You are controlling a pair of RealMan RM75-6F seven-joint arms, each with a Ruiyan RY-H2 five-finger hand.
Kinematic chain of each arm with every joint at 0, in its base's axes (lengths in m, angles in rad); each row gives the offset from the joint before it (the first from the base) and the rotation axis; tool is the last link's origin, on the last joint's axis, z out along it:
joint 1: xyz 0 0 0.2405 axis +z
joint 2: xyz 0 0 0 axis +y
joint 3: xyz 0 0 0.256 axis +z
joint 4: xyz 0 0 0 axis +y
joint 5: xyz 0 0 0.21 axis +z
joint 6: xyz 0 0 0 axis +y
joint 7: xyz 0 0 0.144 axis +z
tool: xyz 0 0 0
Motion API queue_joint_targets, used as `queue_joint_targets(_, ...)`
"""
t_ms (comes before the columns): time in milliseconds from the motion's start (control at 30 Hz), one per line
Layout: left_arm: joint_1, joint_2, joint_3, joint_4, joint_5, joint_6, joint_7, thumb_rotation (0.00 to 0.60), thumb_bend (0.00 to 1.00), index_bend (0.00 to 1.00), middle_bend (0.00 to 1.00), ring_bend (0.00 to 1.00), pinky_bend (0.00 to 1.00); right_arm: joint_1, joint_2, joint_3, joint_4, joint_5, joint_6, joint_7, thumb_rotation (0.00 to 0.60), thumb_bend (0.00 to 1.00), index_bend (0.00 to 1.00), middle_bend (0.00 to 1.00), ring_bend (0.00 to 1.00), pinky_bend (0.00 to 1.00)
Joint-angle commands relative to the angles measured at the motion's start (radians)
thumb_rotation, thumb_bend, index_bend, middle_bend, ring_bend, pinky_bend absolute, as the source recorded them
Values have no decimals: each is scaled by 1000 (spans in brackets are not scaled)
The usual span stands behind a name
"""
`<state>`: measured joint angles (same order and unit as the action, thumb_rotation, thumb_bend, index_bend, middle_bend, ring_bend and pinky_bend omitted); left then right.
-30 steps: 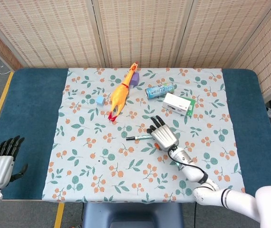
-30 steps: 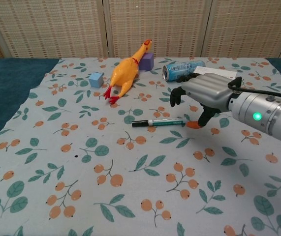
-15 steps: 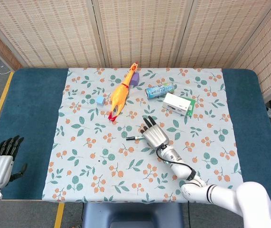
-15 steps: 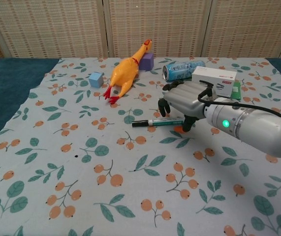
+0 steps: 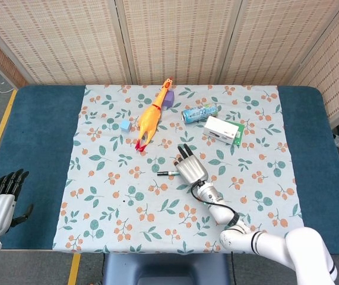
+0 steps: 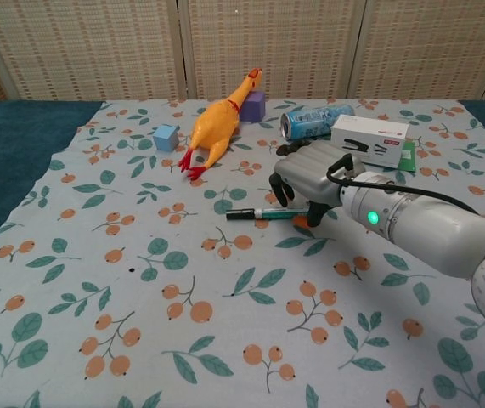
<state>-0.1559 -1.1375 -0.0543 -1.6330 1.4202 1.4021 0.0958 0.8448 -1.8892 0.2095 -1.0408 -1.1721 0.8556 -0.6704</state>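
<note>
Right hand over the marker, left hand idle at the table edge.

Far left, off the cloth: left hand (image 5: 0, 205), holding nothing, fingers slightly apart. Further along on the flowered cloth (image 5: 98, 196): blue cube (image 6: 166, 136), yellow rubber chicken (image 6: 217, 123), purple block (image 6: 253, 105). At centre: marker (image 6: 263, 213) lying flat, cap end to the left, other end under the right hand (image 6: 310, 178); fingers curled down at the marker, grip not clear to see. Behind: can (image 6: 314, 120) on its side, then white box (image 6: 369, 139).
</note>
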Motion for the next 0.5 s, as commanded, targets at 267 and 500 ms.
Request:
queue_joint_targets(267, 2, 4, -1, -3, 0, 2, -4, 600, 377, 0, 0, 0, 86, 5, -22, -7, 11, 33, 13, -33, 600, 243, 493, 430, 58, 0)
queue_joint_targets(500, 3, 6, -1, -4, 3, 3, -7, 600, 377, 0, 0, 0, 86, 6, -38, -16, 22, 24, 37, -32, 600, 267, 612, 524, 155, 0)
